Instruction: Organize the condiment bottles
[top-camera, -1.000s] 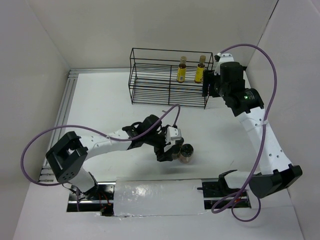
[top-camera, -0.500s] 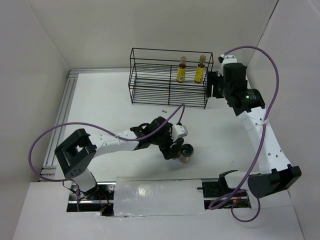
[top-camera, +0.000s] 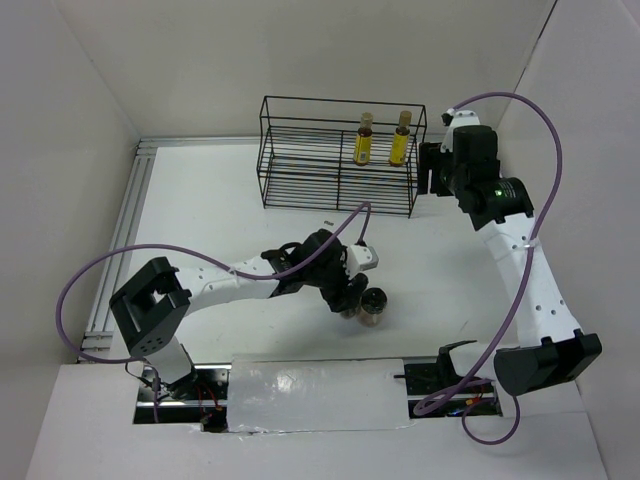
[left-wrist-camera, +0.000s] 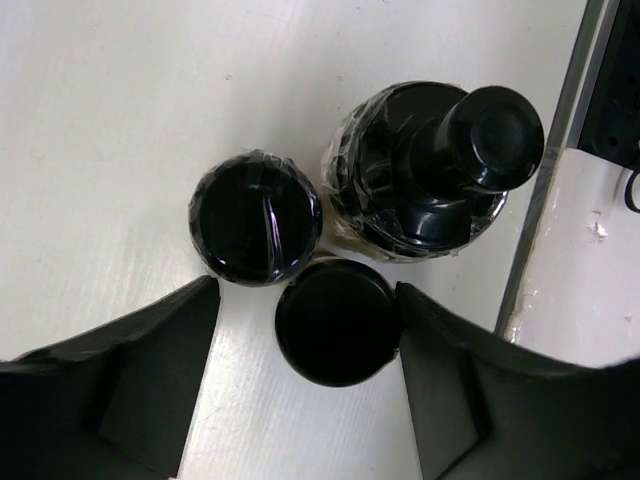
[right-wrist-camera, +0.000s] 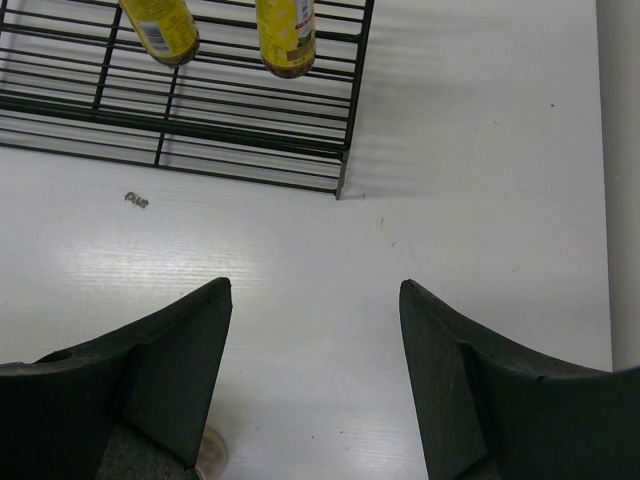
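Beneath the wide-open left end effector (left-wrist-camera: 305, 290), three dark-lidded jars (left-wrist-camera: 256, 222), indistinct overhead.

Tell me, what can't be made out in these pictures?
- Top view: the left gripper at least partly hides all but one jar.
- Left wrist view: straight down on lids, so labels of the left small jar, near small jar and fat jar are hidden.
- Right wrist view: the top edge cuts off the left yellow bottle and right yellow bottle; caps unseen.
- Same view: speck by the wire rack, too small to identify.
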